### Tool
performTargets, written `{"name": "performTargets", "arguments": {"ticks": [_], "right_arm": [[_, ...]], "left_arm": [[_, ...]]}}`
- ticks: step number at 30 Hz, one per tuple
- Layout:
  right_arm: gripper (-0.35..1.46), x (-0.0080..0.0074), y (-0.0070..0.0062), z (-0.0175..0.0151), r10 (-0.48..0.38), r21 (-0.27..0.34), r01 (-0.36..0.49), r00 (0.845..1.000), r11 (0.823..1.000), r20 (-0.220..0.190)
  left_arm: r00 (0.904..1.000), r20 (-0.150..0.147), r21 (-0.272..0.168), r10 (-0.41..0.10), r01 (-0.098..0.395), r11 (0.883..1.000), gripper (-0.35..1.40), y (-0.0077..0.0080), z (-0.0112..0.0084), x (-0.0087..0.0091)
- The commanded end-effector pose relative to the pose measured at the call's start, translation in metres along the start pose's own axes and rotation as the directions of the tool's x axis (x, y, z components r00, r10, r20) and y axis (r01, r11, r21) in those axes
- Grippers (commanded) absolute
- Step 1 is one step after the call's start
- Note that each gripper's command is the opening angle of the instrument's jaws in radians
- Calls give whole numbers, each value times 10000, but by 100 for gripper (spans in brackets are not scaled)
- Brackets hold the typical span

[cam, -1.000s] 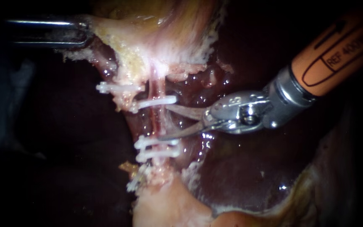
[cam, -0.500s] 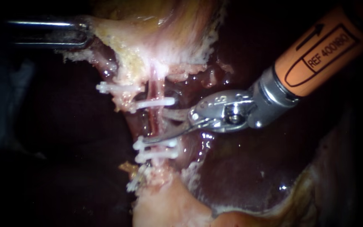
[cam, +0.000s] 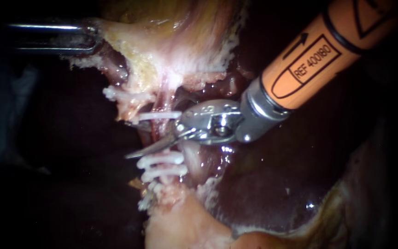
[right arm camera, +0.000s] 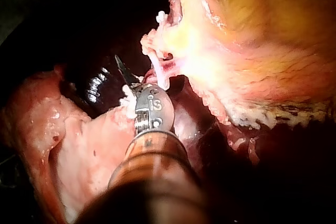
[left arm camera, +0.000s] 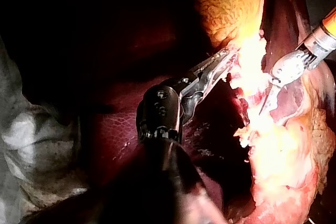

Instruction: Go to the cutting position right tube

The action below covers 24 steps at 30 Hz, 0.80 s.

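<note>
The right tube runs down from the pale gallbladder between one white clip above and two white clips below. My right instrument, orange-shafted with thin blades, reaches across the tube in the gap between those clips. Its lower blade shows past the tube's left side, while the upper blade is hidden behind tissue; the blades stand apart around the tube. My left instrument comes in at the upper left, its jaws shut on the gallbladder's edge, as the left wrist view shows.
Another white clip sits on a stump to the left of the tube. Dark red liver lies under and to the right. Pale fatty tissue fills the lower middle.
My right instrument has slid left, from beside the tube to astride it, between the clips. The tube and lower clips have been pushed slightly left. The left instrument has held still.
</note>
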<state>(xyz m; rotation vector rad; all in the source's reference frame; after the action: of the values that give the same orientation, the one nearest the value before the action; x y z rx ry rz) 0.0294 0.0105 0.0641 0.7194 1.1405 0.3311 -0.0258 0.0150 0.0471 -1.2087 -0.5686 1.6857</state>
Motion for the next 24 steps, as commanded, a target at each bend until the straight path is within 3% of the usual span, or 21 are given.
{"name": "performTargets", "arguments": {"ticks": [1,7,11,19,24], "right_arm": [[123,0,0,1,39,5,-39,10000,10000,18],[119,1,-2,2,93,31,-92,9999,10000,-67],[121,5,-11,3,135,367,-127,9997,9992,-212],[119,24,-54,1,223,1206,-188,9994,9925,-278],[119,38,-69,-7,317,1409,-248,9984,9897,-468]], "left_arm": [[10000,0,7,-2,2,10000,-35,0,0,0],[10000,-3,13,-3,3,10000,-35,0,1,0],[10000,10,-15,-2,2,10000,-35,0,1,0],[10000,11,-17,-1,1,10000,-35,0,0,0],[10000,11,-17,-1,1,10000,-35,0,1,0]]}}
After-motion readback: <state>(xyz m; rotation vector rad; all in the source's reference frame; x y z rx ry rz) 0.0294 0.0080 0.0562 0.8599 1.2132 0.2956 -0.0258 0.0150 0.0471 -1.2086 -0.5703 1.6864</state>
